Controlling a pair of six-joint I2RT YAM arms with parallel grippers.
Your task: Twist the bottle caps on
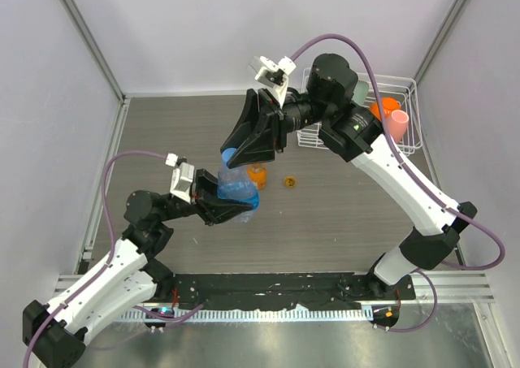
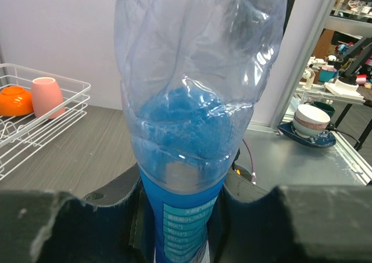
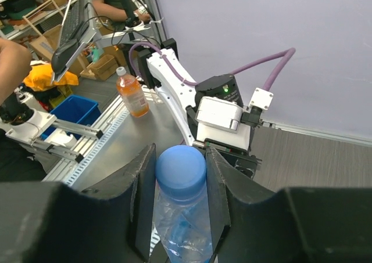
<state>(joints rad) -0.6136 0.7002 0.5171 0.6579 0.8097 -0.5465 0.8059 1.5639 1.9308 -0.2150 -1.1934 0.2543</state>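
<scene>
Left fingers (image 2: 70, 228) clamp the clear bottle (image 2: 192, 100), right fingers (image 3: 142, 199) pinch its blue cap (image 3: 181, 170). Squat orange bottle (image 1: 257, 175) and amber cap (image 1: 289, 181) sit mid-frame on the tabletop (image 1: 349, 214).

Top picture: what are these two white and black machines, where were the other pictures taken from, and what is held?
They are two robot arms fixed to a table. A fixed camera above took the top picture; a camera on each wrist took the others. The left end effector grips a clear bottle with a blue label. The right end effector is closed on its blue cap. On the table stand an orange bottle and, apart from it, an orange cap. A wire rack holds an orange bowl and a pink cup.
</scene>
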